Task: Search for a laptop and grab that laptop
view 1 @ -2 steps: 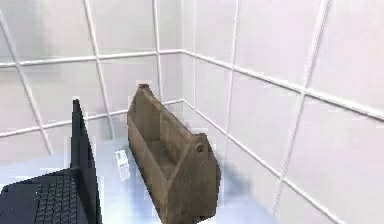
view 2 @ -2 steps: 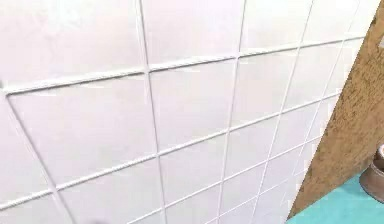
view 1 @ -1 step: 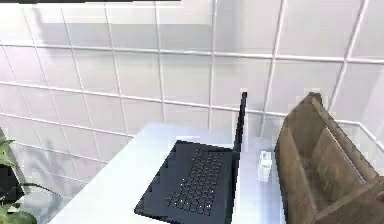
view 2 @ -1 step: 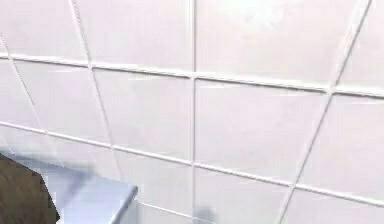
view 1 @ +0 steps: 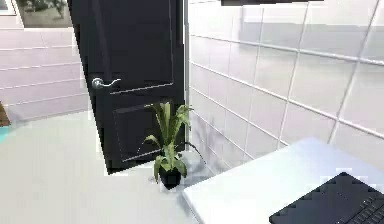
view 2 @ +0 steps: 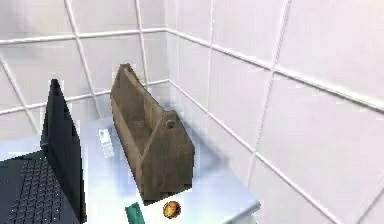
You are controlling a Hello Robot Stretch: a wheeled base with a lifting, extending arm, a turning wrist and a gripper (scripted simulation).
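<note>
Forward view: laptop [view 1: 330, 205] sits at the bottom right corner on a pale surface [view 1: 250, 185]. Only part of its dark keyboard deck shows; the rest is cut by the frame edge. Past the surface's near corner a potted plant [view 1: 168, 140] stands on the floor, just in front of a dark door [view 1: 135, 60] with a silver lever handle [view 1: 103, 82]. White tiled wall [view 1: 290, 70] runs along the right. A framed picture [view 1: 40, 10] at top left is cut off, content unreadable.

Arm side view: laptop [view 2: 62, 150] is at the left, lid up and roughly upright. The keyboard half [view 2: 25, 190] runs off the left and bottom edges. Beside it on the same surface [view 2: 215, 180] stands a wooden toolbox [view 2: 145, 125] with a carry handle, lengthwise toward the wall corner. A small white item [view 2: 105, 142] lies between the lid and the toolbox, too small to name. At the toolbox's near end lie a flat green thing [view 2: 140, 212], cut by the bottom edge, and a small round orange-brown blob [view 2: 170, 209]. I can't identify either.

Tool: cannot tell its state, nor where the laptop lies relative to it.
</note>
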